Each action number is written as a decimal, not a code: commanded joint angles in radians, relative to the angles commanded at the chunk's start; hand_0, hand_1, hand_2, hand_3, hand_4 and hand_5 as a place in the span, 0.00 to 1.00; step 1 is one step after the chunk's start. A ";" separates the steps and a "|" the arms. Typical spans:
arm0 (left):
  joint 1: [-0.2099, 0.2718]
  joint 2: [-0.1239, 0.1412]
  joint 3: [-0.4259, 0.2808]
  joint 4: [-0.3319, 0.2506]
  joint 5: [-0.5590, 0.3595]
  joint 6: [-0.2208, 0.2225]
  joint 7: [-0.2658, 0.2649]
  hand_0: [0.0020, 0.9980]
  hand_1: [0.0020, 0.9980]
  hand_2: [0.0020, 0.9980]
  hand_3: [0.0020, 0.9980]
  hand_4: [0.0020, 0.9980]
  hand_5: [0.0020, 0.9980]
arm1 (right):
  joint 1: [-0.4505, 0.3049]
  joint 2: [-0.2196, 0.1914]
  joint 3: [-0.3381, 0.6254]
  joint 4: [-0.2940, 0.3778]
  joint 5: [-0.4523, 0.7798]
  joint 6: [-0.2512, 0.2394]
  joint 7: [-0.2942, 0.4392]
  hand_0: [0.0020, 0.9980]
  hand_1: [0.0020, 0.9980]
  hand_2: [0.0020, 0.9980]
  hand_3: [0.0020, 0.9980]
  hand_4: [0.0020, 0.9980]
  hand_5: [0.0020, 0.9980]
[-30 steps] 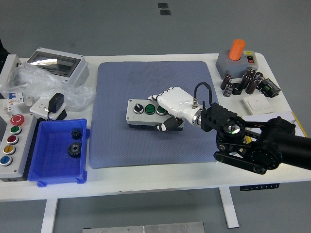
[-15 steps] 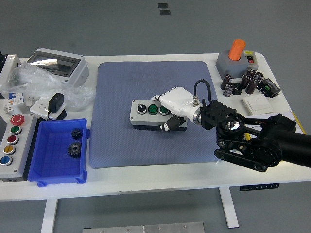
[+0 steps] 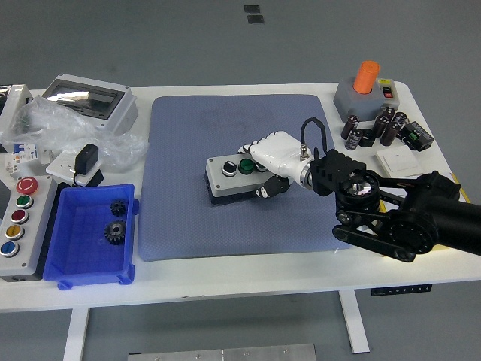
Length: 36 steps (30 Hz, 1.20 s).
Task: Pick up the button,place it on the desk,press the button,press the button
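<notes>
A grey button box (image 3: 233,175) with a black knob and green buttons sits tilted on the blue-grey mat (image 3: 188,143), its left end lifted a little. My right hand (image 3: 272,162), white with a black arm, is shut on the box's right end, fingers over the top and thumb at its front. My left hand is out of view.
A blue bin (image 3: 79,256) with two gears stands at the front left. A long five-button box (image 3: 16,218) lies at the left edge. A grey enclosure (image 3: 90,98), plastic wrap and a black adapter (image 3: 87,159) are at the back left. An orange-button box (image 3: 364,94), capacitors (image 3: 376,128) and a white plate are at the back right.
My right hand has moved the button box to the right and slightly up across the mat, and the box has tilted.
</notes>
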 joint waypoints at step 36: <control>0.007 -0.004 -0.006 0.000 0.006 -0.005 -0.006 0.65 0.66 0.57 0.61 0.57 0.25 | 0.007 -0.036 0.024 0.014 0.256 0.057 -0.020 0.78 0.73 0.84 0.98 0.78 0.04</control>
